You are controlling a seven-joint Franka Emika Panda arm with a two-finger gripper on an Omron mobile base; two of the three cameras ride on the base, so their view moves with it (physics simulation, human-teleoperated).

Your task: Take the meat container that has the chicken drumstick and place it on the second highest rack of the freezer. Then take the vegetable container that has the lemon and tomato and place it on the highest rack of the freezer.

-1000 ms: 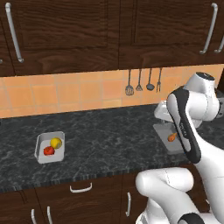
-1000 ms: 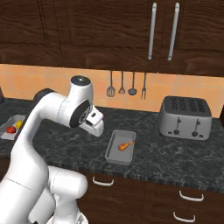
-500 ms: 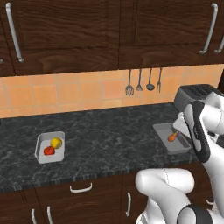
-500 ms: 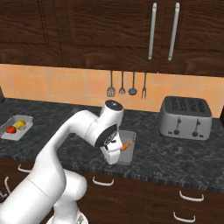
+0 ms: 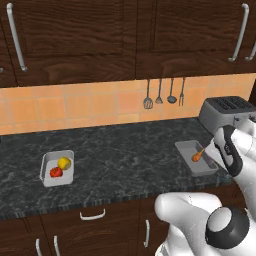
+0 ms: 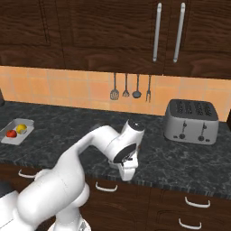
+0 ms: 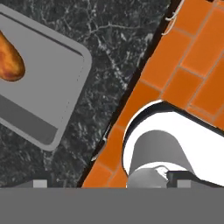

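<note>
On the dark counter (image 5: 125, 150), nothing had been moved yet: the meat container (image 5: 196, 158) with its chicken drumstick (image 5: 198, 155) lay at three o'clock, the vegetable container (image 5: 56, 167) at nine. The gripper (image 6: 127, 170) hung spread wide and empty near the meat container's front edge.
</note>
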